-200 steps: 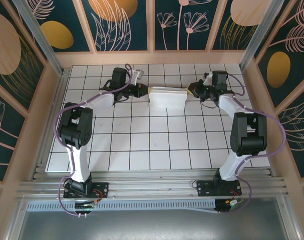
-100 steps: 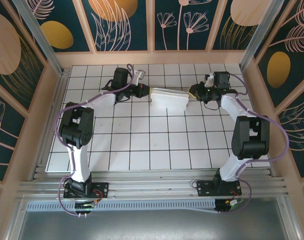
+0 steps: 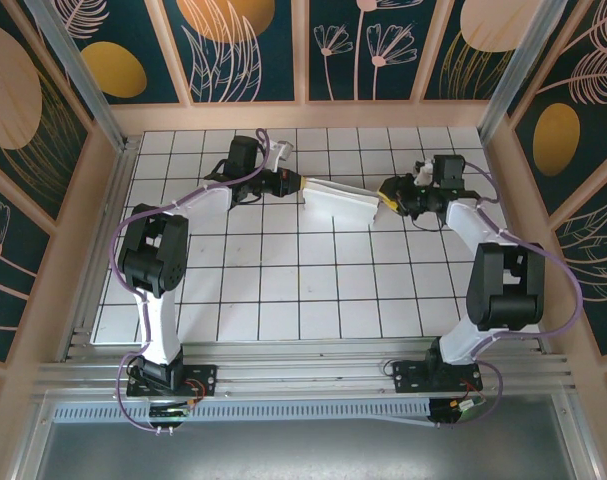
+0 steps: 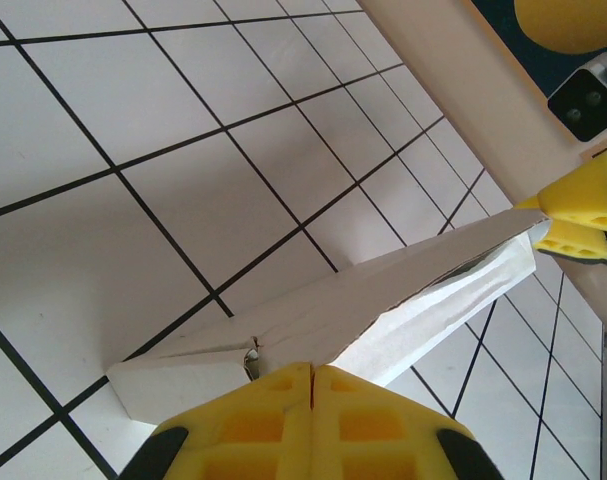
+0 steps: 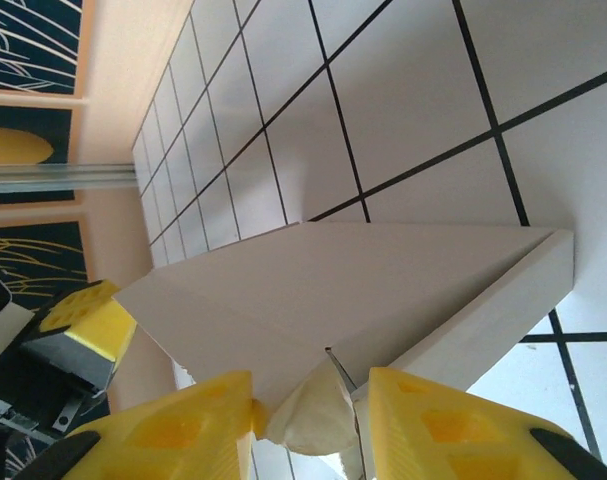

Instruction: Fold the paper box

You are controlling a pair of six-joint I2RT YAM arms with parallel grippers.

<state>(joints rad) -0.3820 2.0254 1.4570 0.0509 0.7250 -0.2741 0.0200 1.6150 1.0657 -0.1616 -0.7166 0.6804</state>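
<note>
1. No text, number, label or brand can be read in any of the views.
2. The box (image 3: 341,200) is plain white, without print.
3. The wall panels (image 3: 233,50) carry drawn leaves and round shapes, but no letters.
4. The table (image 3: 283,270) has a grid of black lines and no marks that can be read.
</note>
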